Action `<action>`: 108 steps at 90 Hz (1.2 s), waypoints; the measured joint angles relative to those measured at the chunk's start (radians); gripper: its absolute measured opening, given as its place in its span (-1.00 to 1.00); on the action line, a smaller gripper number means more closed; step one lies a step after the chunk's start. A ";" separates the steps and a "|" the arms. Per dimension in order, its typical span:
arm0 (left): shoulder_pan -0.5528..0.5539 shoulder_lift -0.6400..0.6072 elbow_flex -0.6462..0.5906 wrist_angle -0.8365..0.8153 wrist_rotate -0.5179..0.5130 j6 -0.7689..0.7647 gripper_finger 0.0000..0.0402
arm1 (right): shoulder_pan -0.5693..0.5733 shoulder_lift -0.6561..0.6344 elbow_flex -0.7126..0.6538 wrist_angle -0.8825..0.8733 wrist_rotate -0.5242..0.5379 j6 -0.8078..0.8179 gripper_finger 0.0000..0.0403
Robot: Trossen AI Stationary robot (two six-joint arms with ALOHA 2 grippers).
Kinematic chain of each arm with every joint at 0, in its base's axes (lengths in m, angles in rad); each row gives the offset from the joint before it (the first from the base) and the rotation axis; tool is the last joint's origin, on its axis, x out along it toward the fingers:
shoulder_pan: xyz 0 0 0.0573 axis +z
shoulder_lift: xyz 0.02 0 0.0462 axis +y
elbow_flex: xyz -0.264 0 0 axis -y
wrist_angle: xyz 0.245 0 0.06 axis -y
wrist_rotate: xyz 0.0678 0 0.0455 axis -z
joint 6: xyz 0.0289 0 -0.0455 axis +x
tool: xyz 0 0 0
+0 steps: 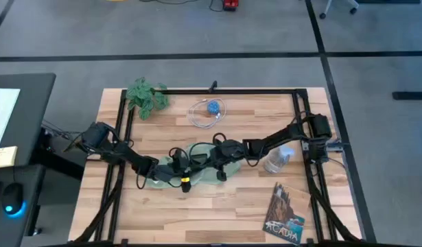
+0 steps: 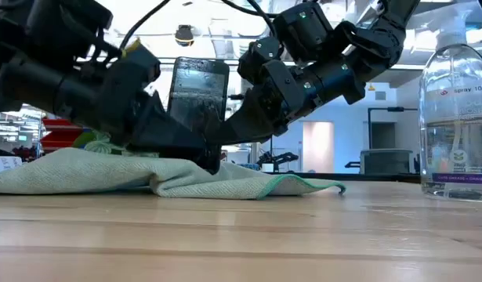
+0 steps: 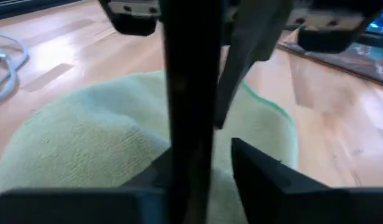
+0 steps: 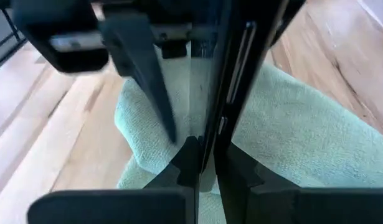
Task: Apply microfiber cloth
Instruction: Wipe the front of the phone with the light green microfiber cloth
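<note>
Lying at centre frame in the high view, the microfiber cloth [image 1: 197, 173] is spreading under both arms. You are seeing the left gripper [image 2: 195, 149] open and the right gripper [image 2: 225, 135] pinching the black phone [image 2: 197, 90], which is standing upright on the cloth; a spray bottle [image 2: 458, 117] is standing at right.

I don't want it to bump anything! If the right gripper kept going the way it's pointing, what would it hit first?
Probably the black phone, which already stands on edge between the right gripper and the left gripper, over the microfiber cloth. The left gripper likely comes next, though depth is unclear.
</note>
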 joint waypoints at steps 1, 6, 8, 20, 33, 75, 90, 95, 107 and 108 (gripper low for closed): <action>0.000 -0.005 0.000 -0.010 0.001 0.000 -0.34 | 0.000 0.000 0.000 -0.001 0.005 0.000 -0.91; 0.000 -0.038 0.000 -0.068 0.009 -0.002 -0.26 | 0.001 0.000 0.000 -0.007 0.019 0.000 -0.91; -0.001 -0.055 0.000 -0.096 0.014 -0.005 -0.23 | 0.001 0.000 0.000 -0.006 0.024 0.000 -0.91; -0.001 -0.193 0.000 -0.308 0.053 -0.062 -0.15 | 0.002 0.000 0.000 -0.005 0.057 0.000 -0.91; -0.011 -0.365 0.000 -0.595 0.076 -0.170 -0.14 | 0.001 0.000 -0.001 -0.070 0.118 0.010 -0.91; -0.182 -0.625 0.001 -1.310 0.219 -0.734 -0.37 | 0.001 -0.003 -0.002 -0.106 0.194 0.038 -0.91; -0.209 -0.477 0.000 -1.176 0.202 -0.775 -0.46 | 0.007 -0.002 -0.002 -0.103 0.197 0.038 -0.91; -0.198 -0.420 0.000 -1.081 0.162 -0.744 -0.49 | 0.008 -0.002 -0.003 -0.098 0.201 0.043 -0.91; -0.146 -0.288 0.001 -0.838 0.051 -0.654 -0.53 | 0.007 -0.001 -0.003 -0.092 0.201 0.066 -0.91; -0.140 -0.280 0.001 -0.821 0.045 -0.645 -0.53 | 0.007 -0.001 -0.003 -0.092 0.201 0.068 -0.91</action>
